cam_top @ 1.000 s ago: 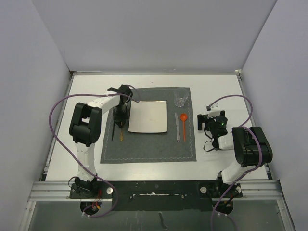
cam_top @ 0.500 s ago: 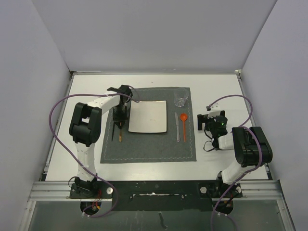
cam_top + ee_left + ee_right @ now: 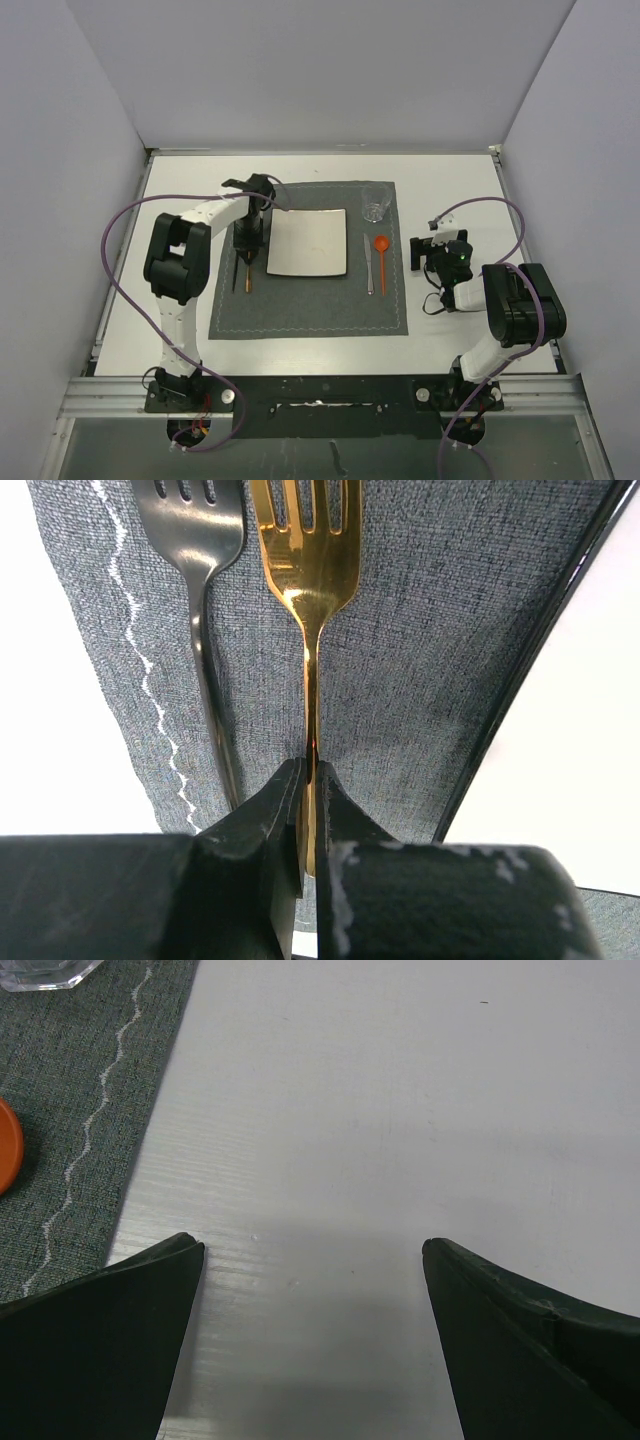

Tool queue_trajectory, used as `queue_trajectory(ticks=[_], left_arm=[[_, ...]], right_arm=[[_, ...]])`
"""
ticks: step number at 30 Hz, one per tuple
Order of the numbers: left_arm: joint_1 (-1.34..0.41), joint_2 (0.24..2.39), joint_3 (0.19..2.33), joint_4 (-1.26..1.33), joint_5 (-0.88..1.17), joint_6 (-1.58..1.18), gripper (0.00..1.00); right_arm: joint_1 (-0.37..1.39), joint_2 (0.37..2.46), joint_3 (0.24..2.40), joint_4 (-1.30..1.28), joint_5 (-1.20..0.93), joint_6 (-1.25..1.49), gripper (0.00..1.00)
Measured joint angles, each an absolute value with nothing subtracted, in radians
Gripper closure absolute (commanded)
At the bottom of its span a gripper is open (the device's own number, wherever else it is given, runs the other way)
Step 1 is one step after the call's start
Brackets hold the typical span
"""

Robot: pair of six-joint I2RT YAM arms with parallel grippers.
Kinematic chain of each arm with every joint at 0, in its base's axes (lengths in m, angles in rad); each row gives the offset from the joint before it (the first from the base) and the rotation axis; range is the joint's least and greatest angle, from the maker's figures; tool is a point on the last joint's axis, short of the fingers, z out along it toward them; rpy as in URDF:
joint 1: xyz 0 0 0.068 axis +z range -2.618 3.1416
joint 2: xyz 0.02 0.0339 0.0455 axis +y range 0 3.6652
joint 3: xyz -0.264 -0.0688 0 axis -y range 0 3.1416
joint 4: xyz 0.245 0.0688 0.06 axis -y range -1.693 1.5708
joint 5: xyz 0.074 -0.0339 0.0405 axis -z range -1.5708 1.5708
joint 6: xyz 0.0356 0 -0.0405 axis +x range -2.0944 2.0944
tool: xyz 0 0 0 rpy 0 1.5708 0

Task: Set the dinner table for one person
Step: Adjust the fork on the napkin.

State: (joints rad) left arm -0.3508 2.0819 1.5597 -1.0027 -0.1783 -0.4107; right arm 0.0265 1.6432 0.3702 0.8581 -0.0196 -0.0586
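2 forks – black fork (image 3: 200, 535) | left tool (image 3: 311, 772) clamps gold fork (image 3: 305, 575) | right tool (image 3: 312, 1247) – agape

White arms (image 3: 205, 213); black pincers (image 3: 308, 772) (image 3: 312, 1247); purple cables (image 3: 107, 245)

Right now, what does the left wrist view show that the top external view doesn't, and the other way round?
Only the left wrist view shows the left gripper shut on the gold fork by its handle, and the tines of it and the black fork. Only the top external view shows the glass, knife, orange spoon and right gripper over the dinner table. Both show the two forks side by side on the placemat, left of the plate.
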Motion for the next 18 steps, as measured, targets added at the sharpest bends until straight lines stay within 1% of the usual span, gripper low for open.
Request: queue_trajectory(ticks=[18], left_arm=[[-0.347,2.110,1.570,-1.006,-0.182,-0.394,0.96]], right_arm=[[0.027,1.643,0.370,0.858,-0.019,-0.059,0.02]])
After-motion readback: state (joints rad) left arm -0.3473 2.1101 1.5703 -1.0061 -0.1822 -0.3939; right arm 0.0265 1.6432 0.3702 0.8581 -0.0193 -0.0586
